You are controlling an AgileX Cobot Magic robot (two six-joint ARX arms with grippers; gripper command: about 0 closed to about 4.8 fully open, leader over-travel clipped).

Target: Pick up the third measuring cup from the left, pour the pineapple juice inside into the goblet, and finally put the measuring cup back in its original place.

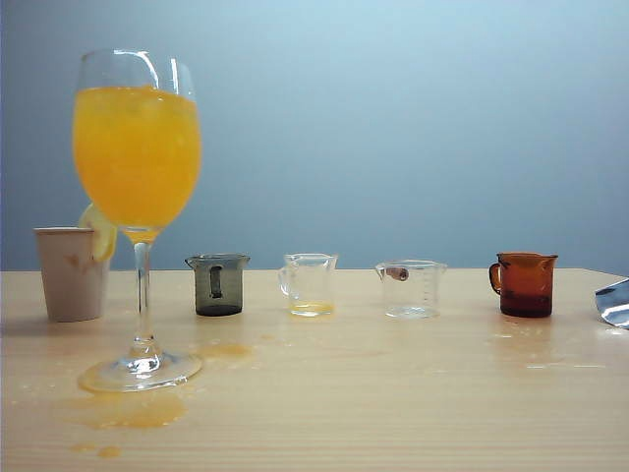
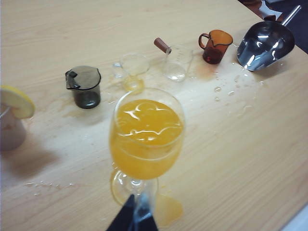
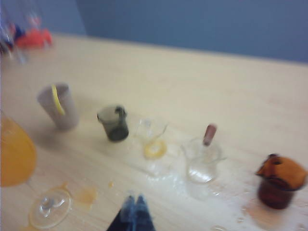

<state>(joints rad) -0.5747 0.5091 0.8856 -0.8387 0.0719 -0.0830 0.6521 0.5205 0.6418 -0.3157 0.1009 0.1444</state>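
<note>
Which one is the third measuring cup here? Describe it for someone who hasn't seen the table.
Start at the tall goblet of orange drink and follow the row of four small cups rightward. The third measuring cup stands between the handled clear cup and the amber cup: wide, clear, empty-looking, with a brown spot at its rim.

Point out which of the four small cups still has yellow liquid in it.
The second cup from the left, clear with a loop handle: a thin yellow layer sits at its bottom. The grey, spouted clear and amber ones show none.
</note>
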